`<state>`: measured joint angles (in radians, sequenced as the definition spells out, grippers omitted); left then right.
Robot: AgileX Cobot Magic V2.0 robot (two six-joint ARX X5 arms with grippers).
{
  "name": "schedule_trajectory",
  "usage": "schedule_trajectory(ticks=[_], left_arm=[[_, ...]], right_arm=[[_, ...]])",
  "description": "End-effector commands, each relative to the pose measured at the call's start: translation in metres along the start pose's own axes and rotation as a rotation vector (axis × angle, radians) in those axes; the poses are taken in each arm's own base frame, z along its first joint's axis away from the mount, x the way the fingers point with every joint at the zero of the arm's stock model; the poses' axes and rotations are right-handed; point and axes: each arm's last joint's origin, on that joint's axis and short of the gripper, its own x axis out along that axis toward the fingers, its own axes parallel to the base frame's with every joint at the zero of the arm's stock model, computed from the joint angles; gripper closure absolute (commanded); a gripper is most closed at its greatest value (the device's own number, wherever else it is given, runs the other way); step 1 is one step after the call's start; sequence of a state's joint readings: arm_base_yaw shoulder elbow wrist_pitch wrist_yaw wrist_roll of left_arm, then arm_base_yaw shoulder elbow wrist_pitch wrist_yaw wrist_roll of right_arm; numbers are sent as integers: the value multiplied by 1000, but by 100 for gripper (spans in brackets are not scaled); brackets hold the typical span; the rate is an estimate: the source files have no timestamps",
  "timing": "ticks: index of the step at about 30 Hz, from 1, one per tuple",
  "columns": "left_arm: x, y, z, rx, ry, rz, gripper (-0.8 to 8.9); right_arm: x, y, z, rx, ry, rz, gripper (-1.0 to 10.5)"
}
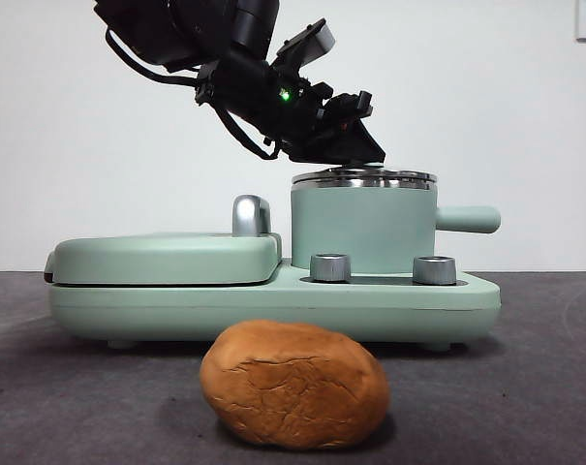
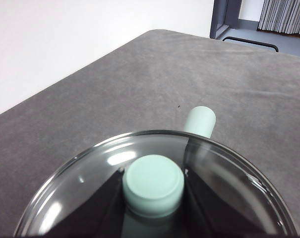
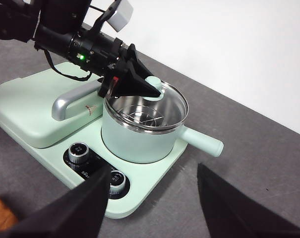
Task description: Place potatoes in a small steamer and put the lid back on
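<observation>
Left gripper (image 2: 153, 191): I saw it clamped on the lid (image 2: 90, 173) knob, atop the small steamer (image 1: 362, 231).
Right gripper (image 3: 152, 198): jaws spread, waiting.
Bread roll (image 1: 294, 385): at the steamer's 6 o'clock.

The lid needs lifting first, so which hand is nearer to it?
Left. The left hand grips the knob of the lid; the right hand hangs open, apart, in front of the steamer.

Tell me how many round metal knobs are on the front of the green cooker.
2. One knob stands below the small steamer, toward the griddle; the other knob stands beside it, under the steamer's side handle. None seems hidden.
</observation>
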<state>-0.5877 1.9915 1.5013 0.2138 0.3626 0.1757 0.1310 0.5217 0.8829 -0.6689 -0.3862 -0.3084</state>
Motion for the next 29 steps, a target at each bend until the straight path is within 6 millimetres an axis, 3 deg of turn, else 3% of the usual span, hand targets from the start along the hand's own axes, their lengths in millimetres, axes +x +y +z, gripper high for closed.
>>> schedule_trajectory(ticks=[1,7,13,24,29], left_arm=[[0,2,22,30,-84,18,799],[-21,1,52,57,-151,34,799],[-54,-2,82,68,-182,49,799],[-152,-13,137,60,-178,94,799],[-195,-17,149,38,-164,129,799]], right_arm=[[-1,-1,5,6,-17,-3,670],[-1,-1,5,6,-17,-2,670],[-1,-1,5,6,-17,-2,670],[0,4,6,15,-26,50,670],[1,8,7,8,-32,92,670]])
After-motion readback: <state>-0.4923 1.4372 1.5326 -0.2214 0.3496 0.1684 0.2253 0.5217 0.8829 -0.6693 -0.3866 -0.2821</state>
